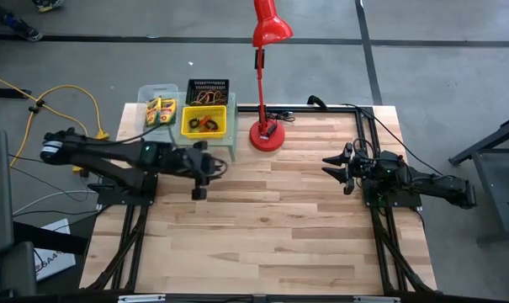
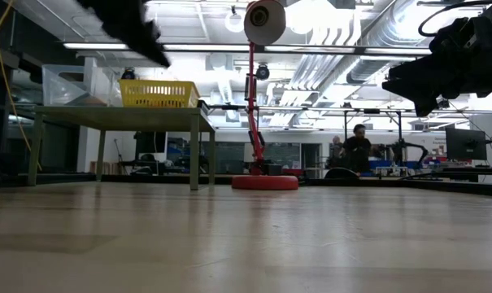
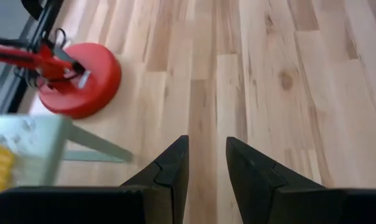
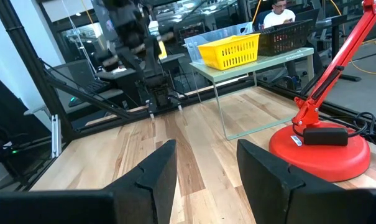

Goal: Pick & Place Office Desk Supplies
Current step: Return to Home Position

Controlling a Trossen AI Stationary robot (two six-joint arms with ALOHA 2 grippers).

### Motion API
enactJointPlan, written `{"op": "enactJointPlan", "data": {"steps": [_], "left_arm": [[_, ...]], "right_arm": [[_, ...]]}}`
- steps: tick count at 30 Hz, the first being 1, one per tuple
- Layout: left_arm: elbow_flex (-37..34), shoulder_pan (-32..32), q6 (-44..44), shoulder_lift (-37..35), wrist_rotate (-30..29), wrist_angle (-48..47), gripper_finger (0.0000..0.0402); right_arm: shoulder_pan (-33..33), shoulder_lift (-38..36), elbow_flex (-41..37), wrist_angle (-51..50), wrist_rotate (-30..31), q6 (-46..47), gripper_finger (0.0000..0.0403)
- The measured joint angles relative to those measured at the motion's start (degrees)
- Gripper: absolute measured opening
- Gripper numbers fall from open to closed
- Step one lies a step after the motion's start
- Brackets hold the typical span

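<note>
The yellow bin (image 1: 208, 120), a slatted plastic basket with small coloured loops (image 1: 206, 123) in it, stands on the light-green rack (image 1: 231, 145) just beside the red lamp's round base (image 1: 265, 135), on the left arm's side of it. The black-mesh bin (image 1: 208, 91) sits behind it, farther back than the lamp base. The clear bin (image 1: 159, 94) holding yellow crayon boxes (image 1: 160, 110) stands farthest from the lamp. The left gripper (image 3: 207, 144) hovers in front of the rack, near the lamp base, its blunt dark fingers parted by a narrow gap with nothing between them. The right gripper (image 4: 206, 146) waits on the lamp's other side, spread wider and empty. The table (image 1: 271, 227) is pale wooden planking with visible grain. Around it lies a grey floor, and far behind the lamp a person (image 2: 358, 146) sits under ceiling ducts and strip lights.
</note>
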Motion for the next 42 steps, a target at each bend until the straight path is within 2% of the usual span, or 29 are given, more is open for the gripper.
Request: {"op": "enactJointPlan", "data": {"steps": [4,11,24,28,37,42], "left_arm": [[-8.9,-0.5,-1.9,-5.8,0.0,6.0,0.0101],[-18.7,-0.5,-3.3,-12.0,-0.8,12.4,0.0101],[-35.1,-0.4,-8.0,-13.4,-3.0,29.4,0.0101],[-36.4,-0.4,-10.6,-13.4,-3.1,30.9,0.0101],[-36.4,-0.3,-8.4,-13.4,-3.8,31.2,0.0101],[-36.4,2.2,-8.4,-13.8,-3.8,31.9,0.0101]], "right_arm": [[0.0,0.0,0.0,0.0,0.0,0.0,0.0155],[0.0,0.0,0.0,0.0,0.0,0.0,0.0155],[0.0,0.0,0.0,-0.1,0.0,0.0,0.0155],[0.0,0.0,0.0,-0.1,0.0,0.0,0.0155],[0.0,0.0,0.0,-0.1,0.0,0.0,0.0155],[0.0,0.0,0.0,-0.1,0.0,0.0,0.0155]]}}
